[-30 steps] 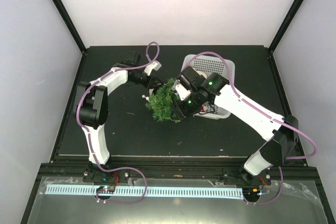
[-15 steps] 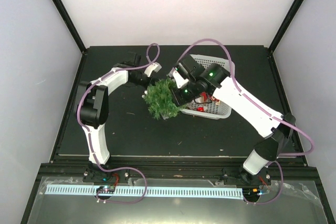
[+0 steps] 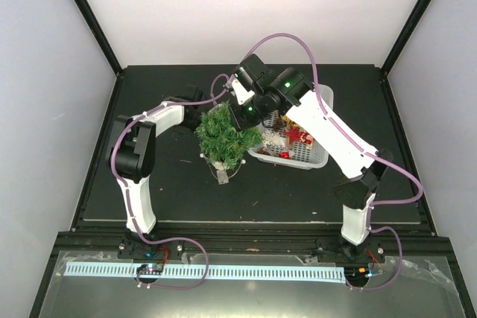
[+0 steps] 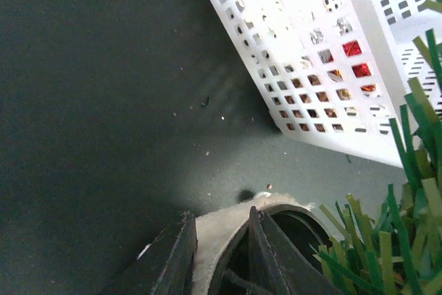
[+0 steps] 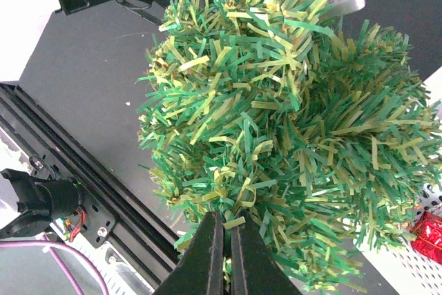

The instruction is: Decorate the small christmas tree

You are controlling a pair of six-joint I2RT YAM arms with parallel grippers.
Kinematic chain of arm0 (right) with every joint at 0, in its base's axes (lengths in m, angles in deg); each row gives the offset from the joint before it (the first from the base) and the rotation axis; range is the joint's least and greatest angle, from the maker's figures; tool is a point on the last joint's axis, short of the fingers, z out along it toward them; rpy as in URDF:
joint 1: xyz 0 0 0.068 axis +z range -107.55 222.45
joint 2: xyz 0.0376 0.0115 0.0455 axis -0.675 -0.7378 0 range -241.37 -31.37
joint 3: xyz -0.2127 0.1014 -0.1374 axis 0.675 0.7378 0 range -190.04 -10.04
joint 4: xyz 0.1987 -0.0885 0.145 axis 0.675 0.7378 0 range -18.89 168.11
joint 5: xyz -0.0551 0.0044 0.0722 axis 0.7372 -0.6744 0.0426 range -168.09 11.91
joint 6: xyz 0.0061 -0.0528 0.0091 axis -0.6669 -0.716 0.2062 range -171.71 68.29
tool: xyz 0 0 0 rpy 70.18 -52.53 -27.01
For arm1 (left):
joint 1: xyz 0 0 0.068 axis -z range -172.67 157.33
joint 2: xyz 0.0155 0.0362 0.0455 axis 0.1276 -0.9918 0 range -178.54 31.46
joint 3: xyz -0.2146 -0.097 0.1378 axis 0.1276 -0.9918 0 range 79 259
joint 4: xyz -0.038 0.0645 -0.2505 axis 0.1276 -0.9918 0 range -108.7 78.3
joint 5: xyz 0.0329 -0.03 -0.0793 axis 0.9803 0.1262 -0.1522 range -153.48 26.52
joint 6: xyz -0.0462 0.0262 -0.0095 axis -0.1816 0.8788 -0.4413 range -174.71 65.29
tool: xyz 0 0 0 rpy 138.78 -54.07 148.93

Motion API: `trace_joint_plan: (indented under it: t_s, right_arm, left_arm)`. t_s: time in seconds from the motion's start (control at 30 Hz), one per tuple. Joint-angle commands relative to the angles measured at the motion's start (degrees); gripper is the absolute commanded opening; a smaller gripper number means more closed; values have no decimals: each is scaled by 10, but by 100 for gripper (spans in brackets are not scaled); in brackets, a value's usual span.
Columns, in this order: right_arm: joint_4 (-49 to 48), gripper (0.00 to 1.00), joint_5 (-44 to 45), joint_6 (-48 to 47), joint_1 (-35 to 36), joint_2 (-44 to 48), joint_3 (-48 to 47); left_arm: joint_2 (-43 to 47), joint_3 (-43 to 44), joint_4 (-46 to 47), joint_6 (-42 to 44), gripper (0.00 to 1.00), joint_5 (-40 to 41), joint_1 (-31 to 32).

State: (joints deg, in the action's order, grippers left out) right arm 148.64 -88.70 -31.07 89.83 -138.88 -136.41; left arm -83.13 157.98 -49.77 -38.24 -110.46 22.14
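1. Roughly upright, the small christmas tree (image 3: 226, 133) sits on the black table (image 3: 171, 191), just left of the white basket (image 3: 317, 156)
2. At its foot the left gripper (image 4: 219, 217) is clamped on the rim of the beige base (image 4: 276, 202) – one finger outside, one inside
3. Over the crown the right gripper (image 5: 226, 220) has its fingers pressed together, pinching a few needles
4. Red ornaments (image 3: 297, 137) lie in the basket

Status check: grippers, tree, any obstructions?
Left gripper shut on small christmas tree base rim. Right gripper shut on a top branch. White basket close beside tree, ornaments inside.
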Motion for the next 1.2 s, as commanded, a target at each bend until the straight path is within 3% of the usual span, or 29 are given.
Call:
trace_joint_plan:
  t_s: [0.0,0.47,0.6,0.7,1.17]
  right_arm:
    - [8,1,-11,-11,4,-8,-27]
    - [-9,4,12,-7,3,-59,-76]
    - [0,5,5,0,3,-82,-124]
    - [1,1,25,2,4,-79,-127]
    - [45,1,85,-5,16,-69,-152]
  left_arm:
    - [7,-29,-20,9,23,34,9]
    - [11,-37,-8,-12,30,39,10]
    - [13,-40,2,-27,34,32,10]
    - [12,-32,9,-40,39,27,11]
    - [47,-14,18,-47,59,45,-20]
